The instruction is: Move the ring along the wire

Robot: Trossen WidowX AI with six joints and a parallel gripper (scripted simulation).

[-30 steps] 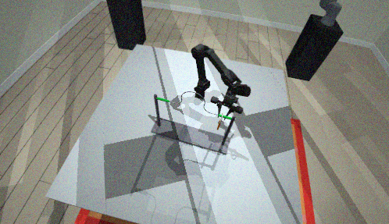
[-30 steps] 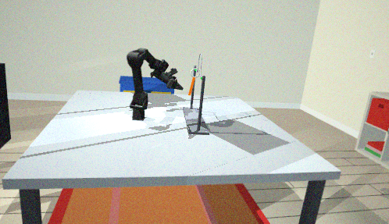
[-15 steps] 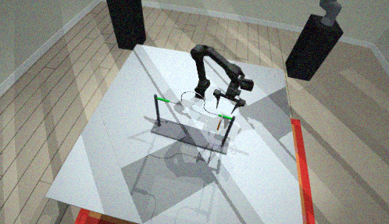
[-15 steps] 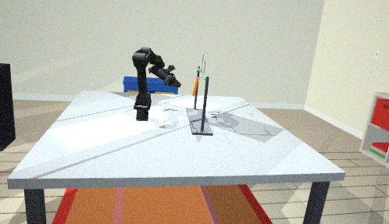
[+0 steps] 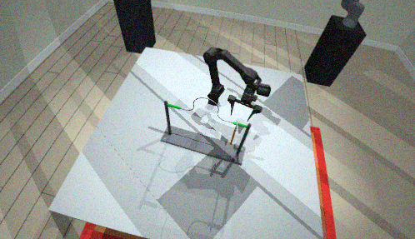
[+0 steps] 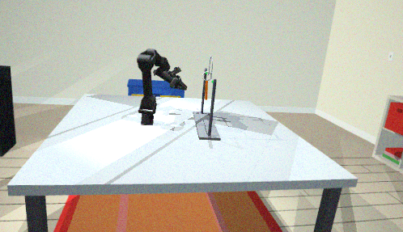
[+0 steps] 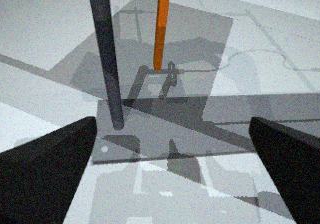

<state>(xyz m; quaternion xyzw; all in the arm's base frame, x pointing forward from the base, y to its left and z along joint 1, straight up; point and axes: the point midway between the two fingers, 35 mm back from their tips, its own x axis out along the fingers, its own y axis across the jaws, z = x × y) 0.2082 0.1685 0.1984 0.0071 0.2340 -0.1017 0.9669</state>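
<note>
The orange handle (image 5: 233, 136) (image 6: 206, 90) (image 7: 160, 37) hangs down from the thin ring (image 6: 203, 76). The ring hangs around the green part (image 5: 241, 125) beside the right post (image 5: 243, 139) in the top view; this is the far post (image 6: 203, 101) in the exterior view, and the post (image 7: 107, 60) also shows in the wrist view. The other green part (image 5: 173, 107) is by the other post (image 5: 167, 119) (image 6: 212, 109). The curved grey wire (image 5: 201, 97) runs between them. My gripper (image 5: 240, 117) (image 6: 185, 88) (image 7: 174, 124) is wide open and empty, on the arm's side, apart from the handle.
The posts stand on a dark flat base (image 5: 196, 147) (image 6: 207, 132) (image 7: 282, 107) on the white table (image 5: 104, 154) (image 6: 202, 163). The wire's hump rises beside the arm in the top view. Broad shadows cross the table. Black pedestals (image 5: 134, 21) (image 5: 335, 50) stand beyond it.
</note>
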